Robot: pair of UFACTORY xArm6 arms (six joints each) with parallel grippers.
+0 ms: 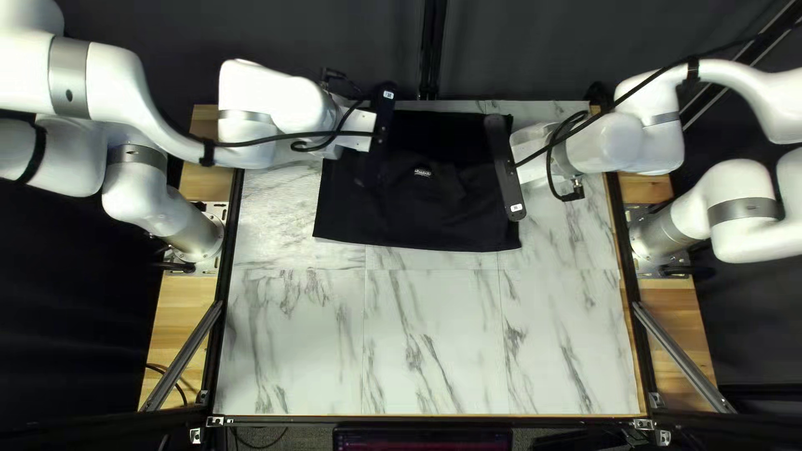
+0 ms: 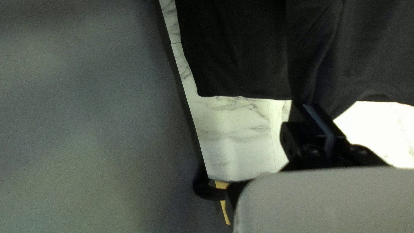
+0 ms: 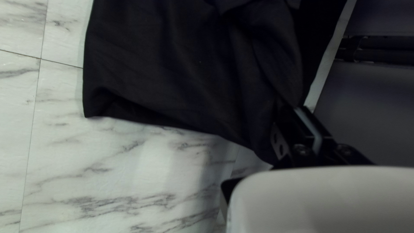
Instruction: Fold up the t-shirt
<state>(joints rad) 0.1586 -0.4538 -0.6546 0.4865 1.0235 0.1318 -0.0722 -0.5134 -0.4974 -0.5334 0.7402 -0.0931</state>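
Two pairs of jaws clench the t-shirt (image 1: pixel 451 213), its pinched folds partly hidden.

Black t-shirt (image 1: pixel 418 219) on marble-patterned table (image 1: pixel 434 342); left gripper (image 1: pixel 383 117) at one side, right gripper (image 1: pixel 505 167) at other.

Both arms bent, reaching in from opposite sides of the shirt (image 1: pixel 418 205). Left arm (image 1: pixel 113 79): elbow raised left of shirt, wrist (image 1: pixel 280 96) beside its far left part. Left gripper (image 1: pixel 381 125) over that part, fingers closed, fabric pinched. Right arm (image 1: pixel 752 92): raised right of shirt, wrist (image 1: pixel 652 138) just off its right side. Right gripper (image 1: pixel 505 171) over right edge, fingers also clamped on fabric.
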